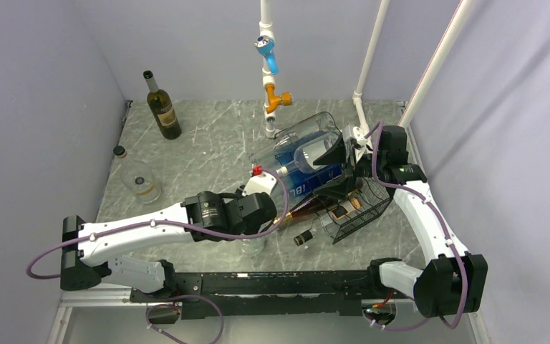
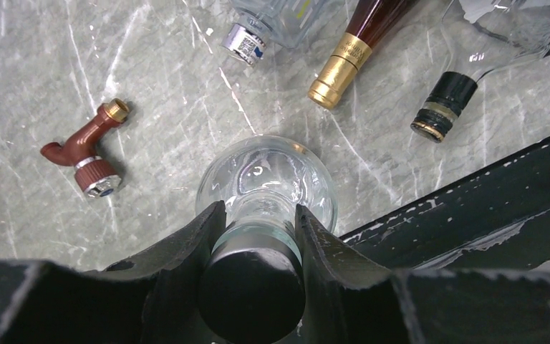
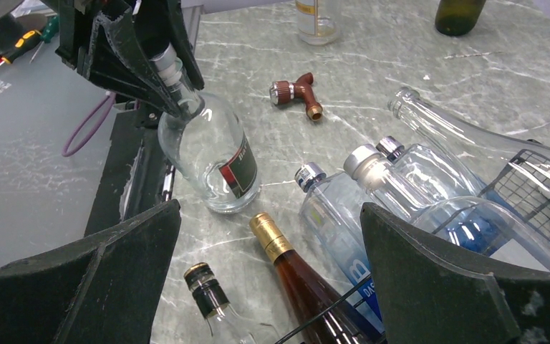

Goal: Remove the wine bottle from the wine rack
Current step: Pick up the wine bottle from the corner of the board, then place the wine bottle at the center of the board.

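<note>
The left end effector [image 2: 259, 212] pinches the clear bottle [image 2: 266, 175] by its neck, lower centre, likely steadying it upright; the right end effector [image 3: 268, 208] gapes wide.

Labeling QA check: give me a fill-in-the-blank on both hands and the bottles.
The left hand grips the clear bottle by its ____.
The right hand is ____, holding nothing.
The dark green wine bottle stands ____, apart from the wine rack.
Missing: neck; open; upright.

Red pipe fitting [image 2: 86, 147], marble tbl [image 2: 29, 64]
</note>
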Available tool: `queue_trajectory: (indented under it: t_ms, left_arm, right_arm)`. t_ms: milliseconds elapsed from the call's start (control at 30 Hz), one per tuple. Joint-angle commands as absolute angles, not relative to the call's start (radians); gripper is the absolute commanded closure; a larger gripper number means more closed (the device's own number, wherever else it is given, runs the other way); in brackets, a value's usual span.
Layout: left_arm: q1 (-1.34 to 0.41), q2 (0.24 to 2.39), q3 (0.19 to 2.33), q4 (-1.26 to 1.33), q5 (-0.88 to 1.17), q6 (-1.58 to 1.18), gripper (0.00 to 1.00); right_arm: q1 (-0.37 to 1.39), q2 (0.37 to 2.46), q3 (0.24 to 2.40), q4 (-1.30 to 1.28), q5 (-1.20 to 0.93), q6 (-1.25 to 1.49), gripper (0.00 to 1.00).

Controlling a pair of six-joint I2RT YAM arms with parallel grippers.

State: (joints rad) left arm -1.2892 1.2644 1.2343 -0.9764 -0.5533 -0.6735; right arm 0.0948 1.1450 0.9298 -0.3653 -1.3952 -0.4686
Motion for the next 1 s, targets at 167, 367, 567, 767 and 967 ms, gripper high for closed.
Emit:
queue_trajectory:
  t_ms: [167, 367, 567, 767, 967]
  left_arm:
    - [-1.263, 1.111, 1.250, -0.843, -0.677, -0.493, 1.00]
    - [-1.178, 1.038, 1.217, -0.753, -0.634, -0.411, 1.00]
    - [-1.068, 1.016, 1.227, -0.721, -0.594, -0.334, 1.00]
    - [-0.951, 1.027, 1.235, -0.670, -0.545, -0.245, 1.00]
    - [-0.844, 1.044, 1.249, -0.619, -0.497, -0.183, 1.00]
  right_arm:
    - [0.089, 1.140, 0.934, -0.362, -1.426, -0.497, 0.01]
    - [0.088, 1.141, 0.934, -0.362, -1.425, -0.498, 0.01]
    - [0.088, 1.143, 0.933, -0.364, -1.425, -0.500, 0.01]
    - [0.086, 1.144, 0.933, -0.365, -1.424, -0.503, 0.01]
    - [0.087, 1.148, 0.937, -0.380, -1.422, -0.516, 0.01]
